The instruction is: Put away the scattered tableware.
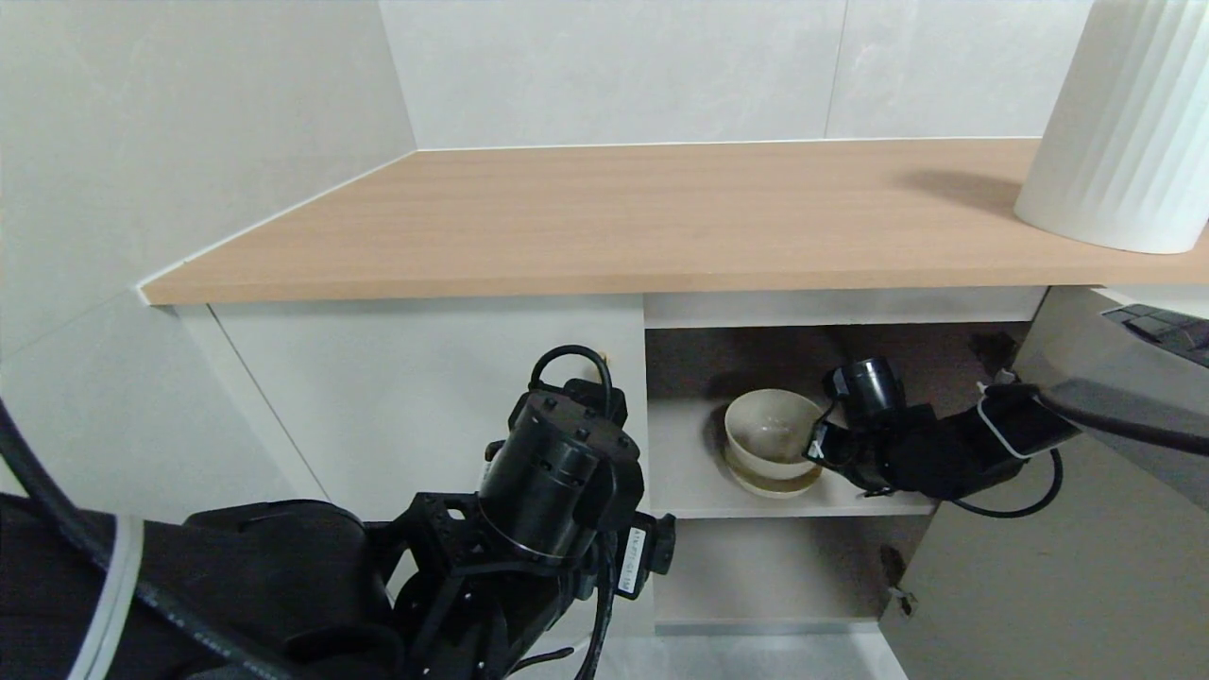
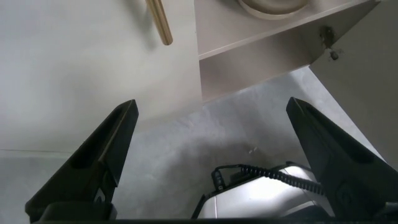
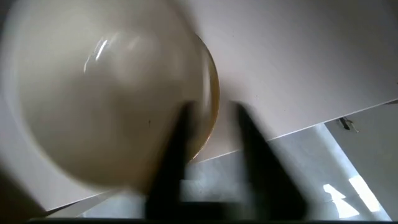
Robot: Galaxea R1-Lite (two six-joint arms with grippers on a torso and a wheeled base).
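In the head view, a cream bowl (image 1: 770, 430) sits tilted on a shallow plate (image 1: 770, 484) on the shelf (image 1: 689, 472) of the open cabinet. My right gripper (image 1: 817, 444) reaches in from the right and is opening at the bowl's near rim. The right wrist view shows the bowl (image 3: 106, 93) close up with one finger inside and one outside the rim, and the plate's amber edge (image 3: 213, 93) behind my gripper (image 3: 212, 111). My left gripper (image 2: 211, 109) hangs open and empty in front of the closed left door, above the floor.
A wooden countertop (image 1: 614, 217) carries a tall white ribbed vessel (image 1: 1119, 123) at the far right. The cabinet's right door (image 1: 1039, 548) stands swung open. The left door (image 1: 425, 397) is closed, with a brass handle (image 2: 158, 22). A lower compartment (image 1: 774, 567) lies beneath the shelf.
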